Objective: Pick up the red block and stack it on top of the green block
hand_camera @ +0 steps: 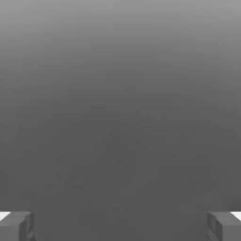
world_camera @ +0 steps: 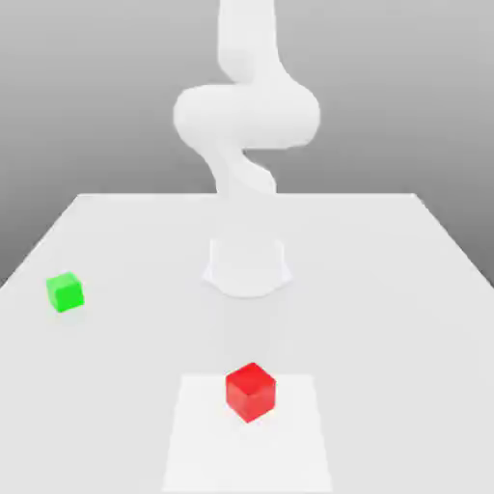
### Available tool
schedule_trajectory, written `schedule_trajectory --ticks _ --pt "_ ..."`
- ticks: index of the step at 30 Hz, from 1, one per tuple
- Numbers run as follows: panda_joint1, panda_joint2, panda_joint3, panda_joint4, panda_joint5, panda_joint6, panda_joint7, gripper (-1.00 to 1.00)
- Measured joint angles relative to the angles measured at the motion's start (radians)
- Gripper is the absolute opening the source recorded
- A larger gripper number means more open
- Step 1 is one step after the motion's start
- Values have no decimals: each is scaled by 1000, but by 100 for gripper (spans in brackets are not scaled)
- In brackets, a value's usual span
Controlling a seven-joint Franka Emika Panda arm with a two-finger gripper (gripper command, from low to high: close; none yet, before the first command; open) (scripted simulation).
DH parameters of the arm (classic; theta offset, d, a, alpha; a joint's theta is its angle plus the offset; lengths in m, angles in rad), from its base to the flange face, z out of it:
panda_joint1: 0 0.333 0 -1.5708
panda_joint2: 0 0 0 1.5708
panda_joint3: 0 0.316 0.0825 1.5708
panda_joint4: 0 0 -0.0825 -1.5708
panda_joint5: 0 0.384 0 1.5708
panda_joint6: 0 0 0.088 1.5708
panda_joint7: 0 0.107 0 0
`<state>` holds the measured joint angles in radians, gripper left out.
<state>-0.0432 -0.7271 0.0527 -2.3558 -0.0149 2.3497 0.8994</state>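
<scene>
Exterior view: at the left I see the green block [world_camera: 66, 292] on the table [world_camera: 386, 338]. Right of it, my arm [world_camera: 247, 116] rises from its base. The red block [world_camera: 251, 392] sits nearer, on a white patch [world_camera: 203, 453]. In the hand view, my gripper [hand_camera: 120, 226] is spread wide, holding nothing.

In the exterior view you have two small plain cubes: one glossy bright red block [world_camera: 251, 393] and one bright green block [world_camera: 66, 291]. You also have one smooth white robot arm [world_camera: 247, 116], one broad pale flat tabletop [world_camera: 386, 318] and one white four-sided flat patch [world_camera: 246, 458] on it.
</scene>
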Motion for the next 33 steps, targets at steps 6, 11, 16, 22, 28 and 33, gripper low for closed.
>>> schedule_trajectory --ticks 6,11,16,22,28,33 --pt "-110 211 121 -149 -38 135 273 0" --pt "-183 390 188 -274 -56 247 494 0" --pt "-220 595 221 -415 -23 385 713 0" --pt "-219 747 220 -468 -3 503 820 0" --pt "-189 864 159 -450 -127 599 913 0" --pt "-124 948 75 -443 -201 668 964 -100"
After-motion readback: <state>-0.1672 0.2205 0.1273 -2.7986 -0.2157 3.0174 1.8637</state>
